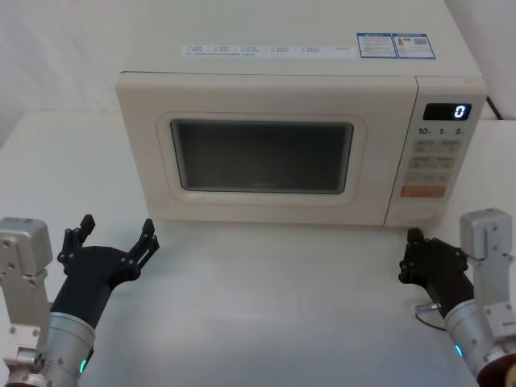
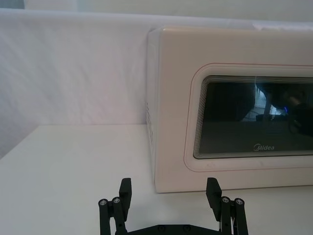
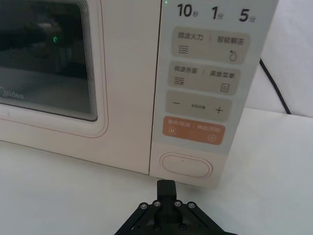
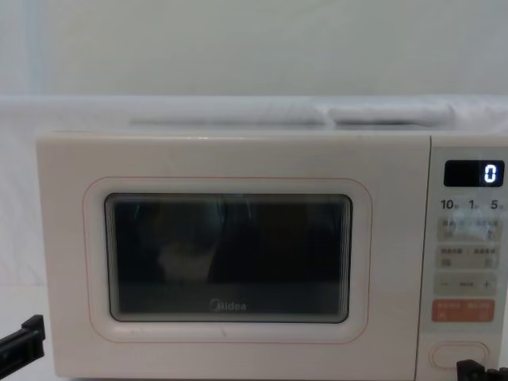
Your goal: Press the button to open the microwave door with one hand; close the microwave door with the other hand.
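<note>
Microwave door point(image 2: 234, 117): right part cut by left wrist frame edge; window interior dark, contents unreadable behind reflections.
Button point(image 4: 460, 355): lower rim partly covered by right gripper point(image 4: 482, 371) tip in chest view.
Left gripper point(image 4: 20, 341): one black finger end at chest frame edge, rest cut off.
Control panel point(image 1: 436, 165): key print too small to read in head view.
Top labels point(image 1: 395, 45): text illegible.

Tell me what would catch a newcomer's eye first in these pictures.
The cream microwave fills the middle of the white table, its microwave door shut and a lit 0 on the display at its right. The right tool, fingers closed, points at the button low on the control panel. The left tool waits open before the door's left side.
</note>
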`<control>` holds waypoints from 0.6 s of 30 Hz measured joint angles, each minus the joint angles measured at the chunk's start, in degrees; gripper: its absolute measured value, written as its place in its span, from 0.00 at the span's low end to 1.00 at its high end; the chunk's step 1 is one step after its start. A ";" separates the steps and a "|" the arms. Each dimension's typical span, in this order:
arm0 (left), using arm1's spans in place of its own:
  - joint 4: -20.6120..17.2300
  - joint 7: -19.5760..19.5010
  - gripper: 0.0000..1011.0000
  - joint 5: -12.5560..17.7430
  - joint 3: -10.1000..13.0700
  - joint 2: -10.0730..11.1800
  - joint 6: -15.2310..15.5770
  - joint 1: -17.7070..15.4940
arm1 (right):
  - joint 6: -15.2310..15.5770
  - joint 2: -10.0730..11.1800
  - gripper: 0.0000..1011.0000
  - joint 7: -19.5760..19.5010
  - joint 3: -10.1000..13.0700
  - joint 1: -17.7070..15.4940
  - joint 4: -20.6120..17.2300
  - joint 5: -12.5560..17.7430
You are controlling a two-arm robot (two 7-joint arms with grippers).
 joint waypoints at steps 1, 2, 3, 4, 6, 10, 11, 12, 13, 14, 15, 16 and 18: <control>0.00 0.00 0.99 0.00 0.00 0.00 0.00 0.00 | -0.03 -0.09 0.00 -0.05 0.00 0.20 0.28 -0.35; 0.00 0.00 0.99 0.00 0.00 0.00 0.00 0.00 | -0.11 -0.31 0.00 -0.10 0.10 0.57 0.74 -0.84; 0.00 0.00 0.99 0.00 0.00 -0.01 0.00 0.00 | -0.16 -0.41 0.00 -0.12 0.21 0.75 0.98 -1.02; 0.00 0.00 0.99 0.00 0.00 0.00 0.00 0.00 | -0.28 -0.66 0.00 -0.13 0.43 1.09 1.39 -1.28; 0.00 0.00 0.99 0.00 0.00 0.00 0.00 0.00 | -0.32 -0.89 0.00 -0.13 0.73 1.42 1.75 -1.39; 0.00 0.00 0.99 0.00 0.00 0.00 0.00 0.00 | -0.34 -1.36 0.00 -0.11 1.33 2.23 2.82 -1.68; 0.00 0.00 0.99 0.00 0.00 0.00 0.00 0.00 | -0.34 -1.54 0.00 -0.12 1.56 2.52 3.27 -1.76; 0.00 0.00 0.99 0.00 0.00 0.00 0.00 0.00 | -0.34 -1.66 0.00 -0.11 1.70 2.70 3.54 -1.77; 0.00 0.00 0.99 0.00 0.00 0.00 0.00 0.00 | -0.34 -1.89 0.00 -0.09 1.96 3.03 3.99 -1.76; 0.00 0.00 0.99 0.00 0.00 0.00 0.00 0.00 | -0.34 -1.89 0.00 -0.09 1.96 3.03 3.99 -1.76; 0.00 0.00 0.99 0.00 0.00 0.00 0.00 0.00 | -0.38 -2.13 0.00 -0.03 2.21 3.32 4.51 -1.65; 0.00 0.00 0.99 0.00 0.00 0.00 0.00 0.00 | -0.41 -2.25 0.00 0.02 2.32 3.46 4.74 -1.58; 0.00 0.00 0.99 0.00 0.00 0.00 0.00 0.00 | -0.45 -2.44 0.00 0.14 2.51 3.71 5.13 -1.43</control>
